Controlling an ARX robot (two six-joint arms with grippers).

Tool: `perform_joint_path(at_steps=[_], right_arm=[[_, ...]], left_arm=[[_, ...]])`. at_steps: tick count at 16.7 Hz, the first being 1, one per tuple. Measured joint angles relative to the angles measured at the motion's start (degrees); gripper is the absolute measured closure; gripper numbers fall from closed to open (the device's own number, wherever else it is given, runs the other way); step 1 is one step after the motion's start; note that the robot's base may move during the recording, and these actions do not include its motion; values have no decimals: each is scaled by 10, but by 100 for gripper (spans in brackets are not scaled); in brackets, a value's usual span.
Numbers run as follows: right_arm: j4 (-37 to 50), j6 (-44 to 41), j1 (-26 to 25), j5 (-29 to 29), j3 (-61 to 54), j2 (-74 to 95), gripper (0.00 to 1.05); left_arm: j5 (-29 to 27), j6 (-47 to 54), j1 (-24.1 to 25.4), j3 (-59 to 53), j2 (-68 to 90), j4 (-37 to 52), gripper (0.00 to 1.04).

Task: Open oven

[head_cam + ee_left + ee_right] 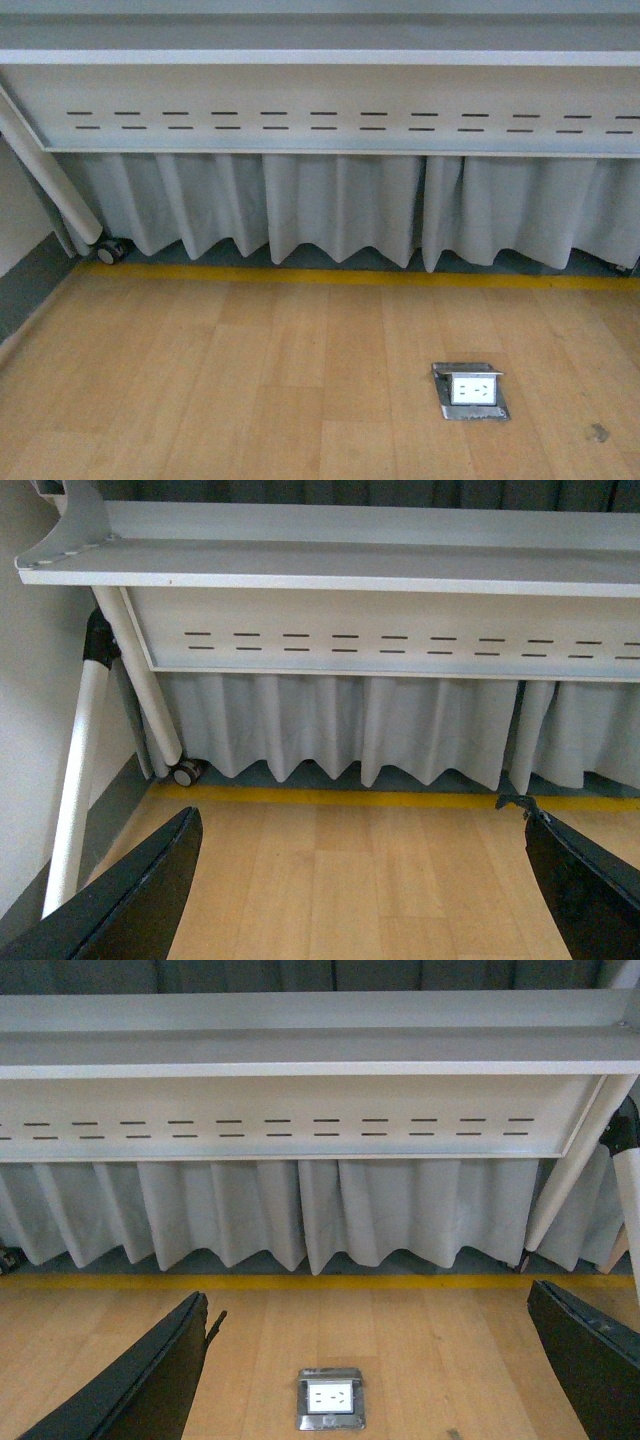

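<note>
The oven is out of view in all three views. My left gripper (365,890) is open and empty, its two black fingers (130,900) spread wide above the wooden floor. My right gripper (370,1370) is open and empty too, its black fingers (140,1380) wide apart above the floor. Neither arm shows in the front view.
A grey-white table (330,110) with a slotted front panel stands ahead, a pleated grey skirt (330,215) below it. A yellow floor line (350,275) runs along its base. A metal floor socket box (470,390) sits in the wooden floor, also in the right wrist view (331,1398). A castor wheel (110,252) is at left.
</note>
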Motion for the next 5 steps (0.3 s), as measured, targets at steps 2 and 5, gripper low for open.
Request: perform_joint_path(at_steps=[2, 5], right_arm=[[0, 0, 0, 0, 0, 0, 6], [0, 0, 0, 0, 0, 0, 6]], left_arm=[[0, 0, 0, 0, 0, 0, 7], [0, 0, 0, 0, 0, 0, 7]])
